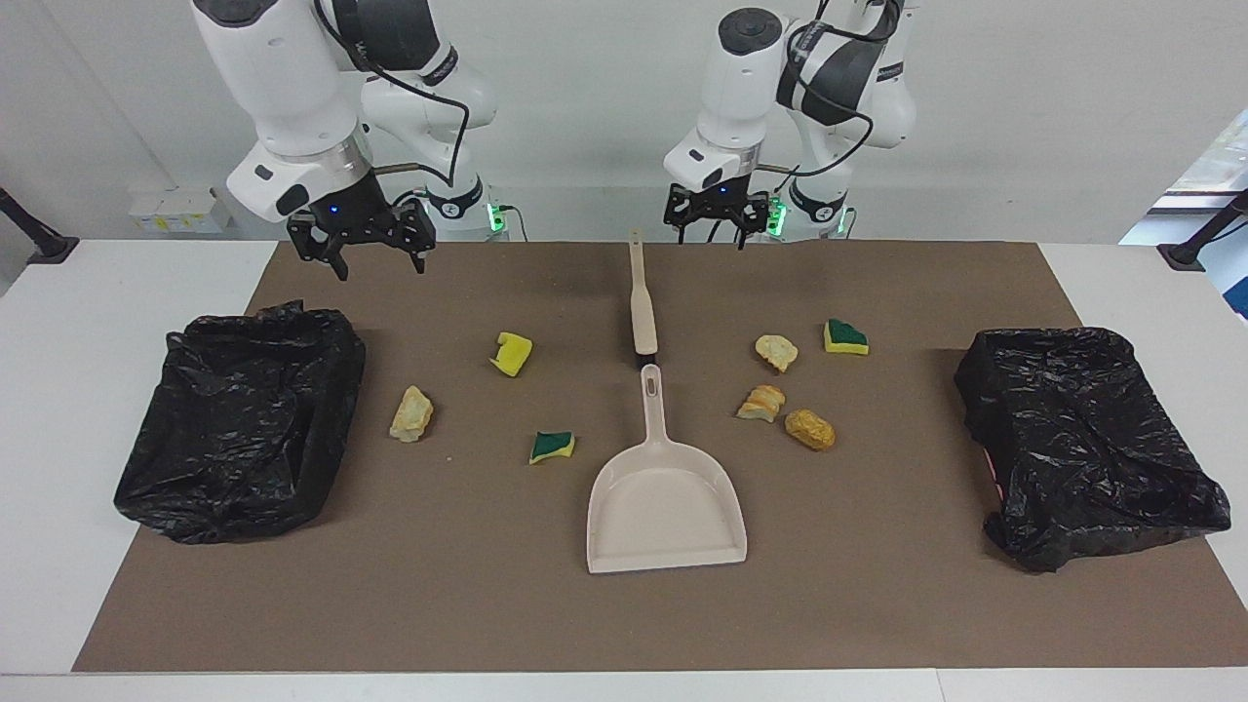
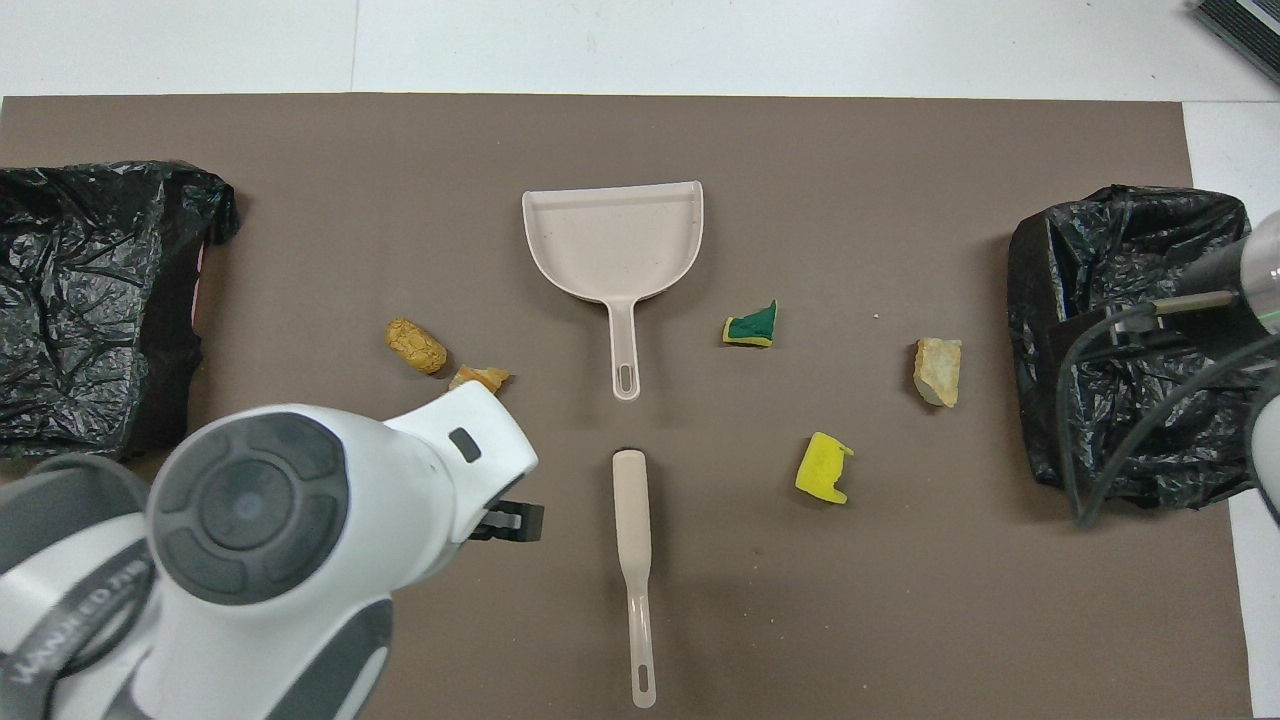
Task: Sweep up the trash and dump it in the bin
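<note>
Black jaws are hanging wide and empty on both grippers. The left gripper [image 1: 715, 222] is hovering well inside the mat's [image 1: 487, 585] edge nearest the robots, beside the brush's head. The right gripper [image 1: 366, 239] is hovering over the mat, near the bin [image 1: 239, 419] at the right arm's end. Neither is touching anything.

Seven scraps of trash are lying loose on the mat. Toward the right arm's end are lying a yellow sponge [image 1: 512, 353], a pale chunk [image 1: 411, 413] and a green sponge [image 1: 552, 447]. Toward the left arm's end are lying a green-faced sponge [image 1: 845, 336] and three bread chunks [image 1: 785, 385].

Between the two groups the dustpan [image 1: 666, 507] is lying flat, its handle pointing at the brush, the two nearly touching. A second bin [image 1: 1087, 444] is sitting at the left arm's end of the surface [image 1: 58, 409].
</note>
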You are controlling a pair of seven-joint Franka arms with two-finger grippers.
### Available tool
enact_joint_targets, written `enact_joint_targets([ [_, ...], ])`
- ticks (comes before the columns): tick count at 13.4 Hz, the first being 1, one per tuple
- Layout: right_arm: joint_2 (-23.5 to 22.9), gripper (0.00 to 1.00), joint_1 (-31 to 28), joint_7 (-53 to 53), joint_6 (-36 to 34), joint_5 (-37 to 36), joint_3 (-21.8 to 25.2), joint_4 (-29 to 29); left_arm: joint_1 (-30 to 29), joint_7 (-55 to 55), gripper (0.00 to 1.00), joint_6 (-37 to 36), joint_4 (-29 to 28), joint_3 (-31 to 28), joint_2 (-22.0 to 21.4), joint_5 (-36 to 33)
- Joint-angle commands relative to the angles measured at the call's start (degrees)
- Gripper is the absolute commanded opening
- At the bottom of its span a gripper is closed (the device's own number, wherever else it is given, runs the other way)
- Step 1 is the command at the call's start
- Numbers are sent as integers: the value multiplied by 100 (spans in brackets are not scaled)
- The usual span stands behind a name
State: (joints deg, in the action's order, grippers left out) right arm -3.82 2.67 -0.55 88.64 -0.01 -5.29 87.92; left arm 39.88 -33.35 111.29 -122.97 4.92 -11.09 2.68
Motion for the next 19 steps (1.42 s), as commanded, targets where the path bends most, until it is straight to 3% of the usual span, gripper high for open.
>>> enact_joint_targets([
  [1,-329,100,-4,-278,293,115,-252,-152,598,-522,100,664,-473,-115,237,57],
  [5,-742,100,496,-876,846,106,-297,-152,1030,-1015,100,1420,-798,-97,598,57],
  [13,-1655,100,1691,-1526,1953,62,-288,-152,1523,-1692,97,1984,-1255,-88,661,92],
  [17,-2261,100,1990,-1817,2455,80,-288,-292,1549,-1895,76,2002,-1353,-97,678,549],
  [19,-2692,100,2254,-2185,2630,36,-279,-573,1540,-1807,56,2019,-1335,-97,687,558],
])
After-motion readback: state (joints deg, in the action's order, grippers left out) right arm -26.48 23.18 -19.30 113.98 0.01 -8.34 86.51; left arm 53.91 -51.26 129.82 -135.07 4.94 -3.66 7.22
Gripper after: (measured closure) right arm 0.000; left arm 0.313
